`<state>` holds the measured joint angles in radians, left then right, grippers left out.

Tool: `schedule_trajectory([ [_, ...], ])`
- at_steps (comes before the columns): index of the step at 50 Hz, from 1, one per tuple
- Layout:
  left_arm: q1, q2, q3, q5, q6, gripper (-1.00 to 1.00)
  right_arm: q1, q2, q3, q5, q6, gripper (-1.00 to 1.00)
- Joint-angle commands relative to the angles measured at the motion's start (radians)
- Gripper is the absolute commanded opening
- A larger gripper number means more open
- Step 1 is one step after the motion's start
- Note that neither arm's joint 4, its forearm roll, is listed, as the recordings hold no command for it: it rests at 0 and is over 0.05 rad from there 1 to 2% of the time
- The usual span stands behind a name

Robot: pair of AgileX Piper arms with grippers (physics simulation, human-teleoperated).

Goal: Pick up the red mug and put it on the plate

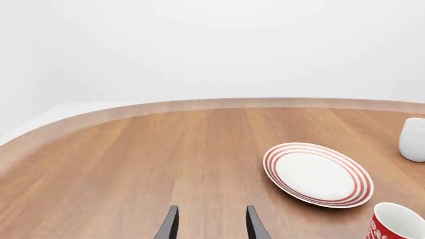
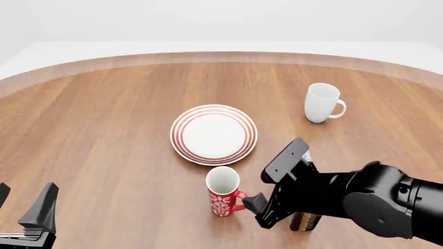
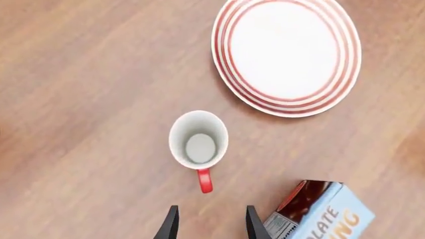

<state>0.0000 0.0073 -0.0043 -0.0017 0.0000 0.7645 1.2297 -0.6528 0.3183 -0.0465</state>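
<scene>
The red mug (image 2: 223, 192) stands upright on the table just in front of the plate (image 2: 213, 134), apart from it, with its handle pointing toward my right gripper (image 2: 258, 210). In the right wrist view the mug (image 3: 198, 142) shows its white inside from above, and the plate (image 3: 287, 55) lies beyond it. My right gripper (image 3: 210, 225) is open and empty, its fingertips a short gap from the handle. My left gripper (image 2: 24, 206) is open and empty at the near left, far from the mug. In the left wrist view (image 1: 211, 226) it faces bare table, with the plate (image 1: 317, 174) and the mug (image 1: 396, 224) off to the side.
A plain white mug (image 2: 322, 102) stands at the far right of the table and shows in the left wrist view (image 1: 413, 139). A light blue and brown box (image 3: 319, 209) lies on the table under my right arm (image 2: 360, 197), close beside the gripper.
</scene>
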Motion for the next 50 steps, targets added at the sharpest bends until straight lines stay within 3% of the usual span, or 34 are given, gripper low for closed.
schedule_trajectory([
  [1, 0.0, 0.0, 0.0, 0.0, 0.0, 1.0, 0.0, 0.038, 0.033, -0.062, 0.008, 1.0],
  [50, 0.0, 0.0, 0.0, 0.0, 0.0, 1.0, 0.009, 0.13, 0.068, -0.165, 0.028, 1.0],
])
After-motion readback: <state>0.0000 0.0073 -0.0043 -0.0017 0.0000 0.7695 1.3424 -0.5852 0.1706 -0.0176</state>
